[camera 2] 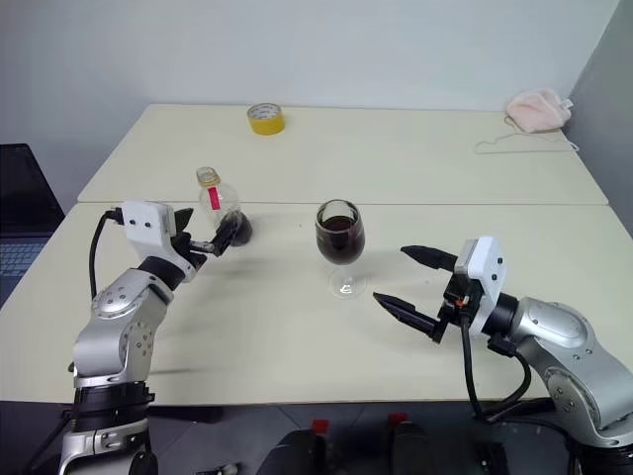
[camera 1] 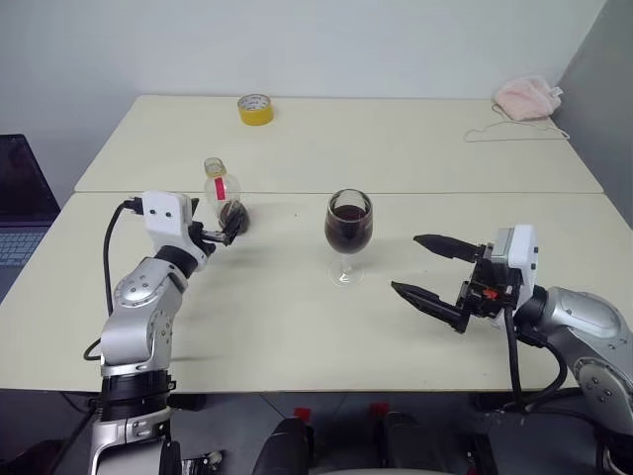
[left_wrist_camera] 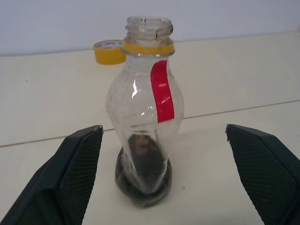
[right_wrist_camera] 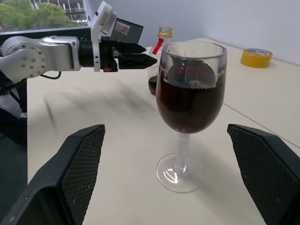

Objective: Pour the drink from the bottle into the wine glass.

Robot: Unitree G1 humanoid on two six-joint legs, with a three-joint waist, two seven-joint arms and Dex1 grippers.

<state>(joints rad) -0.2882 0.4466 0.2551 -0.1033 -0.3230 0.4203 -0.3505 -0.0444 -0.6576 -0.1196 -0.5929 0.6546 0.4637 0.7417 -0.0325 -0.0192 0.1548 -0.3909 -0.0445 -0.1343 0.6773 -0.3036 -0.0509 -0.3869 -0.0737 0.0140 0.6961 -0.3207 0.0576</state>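
The bottle [camera 1: 222, 188] stands upright on the table, a small clear bottle with a yellow neck ring, a red label and an uncapped mouth. A little dark drink [left_wrist_camera: 143, 157] lies at its bottom. My left gripper [camera 1: 226, 230] is open just in front of the bottle, its fingers [left_wrist_camera: 77, 164] apart from it on either side. The wine glass [camera 1: 348, 233] stands mid-table, its bowl holding dark brown-red drink [right_wrist_camera: 187, 105]. To the right of the glass, my right gripper [camera 1: 406, 263] is open, pointing at it with nothing between the fingers.
A yellow tape roll [camera 1: 255, 109] sits at the back of the far table. A pink cloth [camera 1: 526, 97] with a string lies at the back right. A laptop [camera 1: 18, 203] stands off the left edge. A seam [camera 1: 465, 193] joins the two tables.
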